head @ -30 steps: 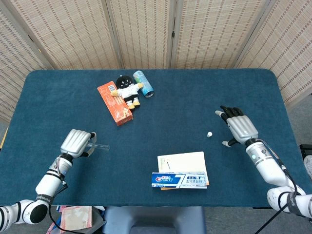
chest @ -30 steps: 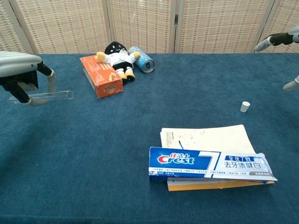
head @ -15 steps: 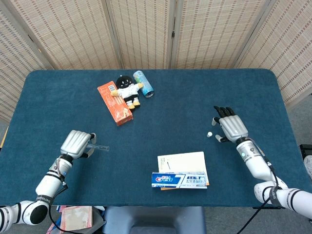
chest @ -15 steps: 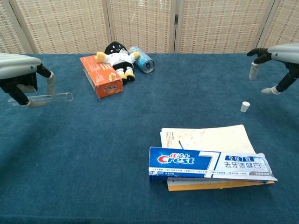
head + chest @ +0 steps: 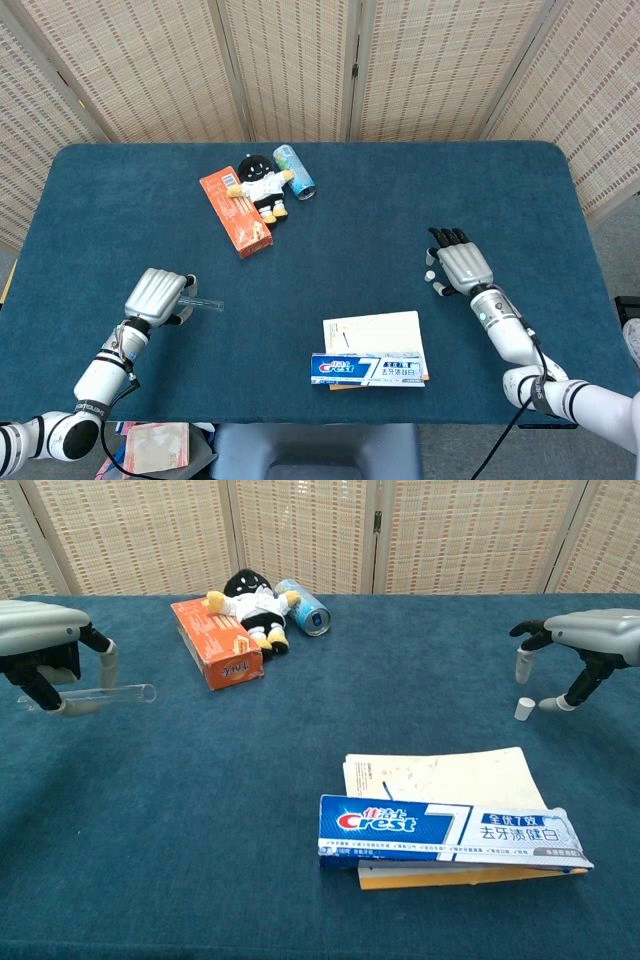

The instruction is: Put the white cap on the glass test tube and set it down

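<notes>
In the head view, the glass test tube (image 5: 203, 301) is held lying level in the left hand (image 5: 157, 296), its open end projecting to the right above the table (image 5: 400, 200); the white cap (image 5: 429, 274) stands on the cloth just beside the thumb of the right hand (image 5: 456, 268), whose fingers are spread and curled over nothing. For the step in hand, the pickup of the cap, the thumb and a finger would best be brought down on either side of so small a piece and closed gently, so that it is not flicked away. In the chest view, the cap (image 5: 523, 708) is seen upright between the thumb tip and the fingertips of the right hand (image 5: 580, 645), apparently not yet touched, while the tube (image 5: 100, 693) is pinched under the curled fingers of the left hand (image 5: 42, 650).
</notes>
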`<state>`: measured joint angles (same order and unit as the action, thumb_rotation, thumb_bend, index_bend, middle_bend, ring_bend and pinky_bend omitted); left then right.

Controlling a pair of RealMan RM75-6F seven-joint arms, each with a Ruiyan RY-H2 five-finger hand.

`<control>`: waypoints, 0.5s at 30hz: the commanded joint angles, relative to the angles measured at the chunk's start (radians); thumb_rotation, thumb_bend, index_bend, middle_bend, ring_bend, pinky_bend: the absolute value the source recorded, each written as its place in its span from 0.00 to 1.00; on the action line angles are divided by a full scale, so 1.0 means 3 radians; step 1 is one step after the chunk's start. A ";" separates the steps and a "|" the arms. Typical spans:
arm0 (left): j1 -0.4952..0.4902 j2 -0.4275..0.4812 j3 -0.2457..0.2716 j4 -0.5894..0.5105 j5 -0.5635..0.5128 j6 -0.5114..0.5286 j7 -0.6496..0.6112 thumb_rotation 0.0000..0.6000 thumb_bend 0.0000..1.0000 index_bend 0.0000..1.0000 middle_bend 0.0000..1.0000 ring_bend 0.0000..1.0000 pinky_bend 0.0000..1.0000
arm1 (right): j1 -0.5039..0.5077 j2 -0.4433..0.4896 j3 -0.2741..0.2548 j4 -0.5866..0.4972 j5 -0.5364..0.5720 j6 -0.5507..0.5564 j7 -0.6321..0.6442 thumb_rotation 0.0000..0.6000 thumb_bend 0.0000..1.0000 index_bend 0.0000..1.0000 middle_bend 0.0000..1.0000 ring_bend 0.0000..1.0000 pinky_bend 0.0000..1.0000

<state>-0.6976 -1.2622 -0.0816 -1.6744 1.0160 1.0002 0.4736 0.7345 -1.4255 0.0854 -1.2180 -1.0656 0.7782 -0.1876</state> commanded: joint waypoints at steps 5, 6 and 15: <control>0.0002 -0.0008 0.0002 0.0018 0.0004 -0.0011 -0.0012 1.00 0.34 0.57 1.00 1.00 1.00 | 0.0029 -0.0117 0.0022 0.0169 0.0061 -0.0110 -0.0066 1.00 0.27 0.40 0.06 0.00 0.00; 0.0002 -0.0010 0.0001 0.0021 0.0004 -0.0012 -0.0016 1.00 0.34 0.57 1.00 1.00 1.00 | 0.0031 -0.0131 0.0027 0.0190 0.0071 -0.0124 -0.0071 1.00 0.27 0.40 0.06 0.00 0.00; 0.0007 -0.0022 0.0004 0.0048 0.0010 -0.0027 -0.0036 1.00 0.34 0.57 1.00 1.00 1.00 | 0.0041 -0.0217 0.0062 0.0312 0.0111 -0.0194 -0.0095 1.00 0.29 0.42 0.07 0.00 0.00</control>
<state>-0.6956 -1.2687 -0.0805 -1.6600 1.0190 0.9922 0.4626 0.7465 -1.4892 0.1029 -1.1255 -1.0329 0.7210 -0.2157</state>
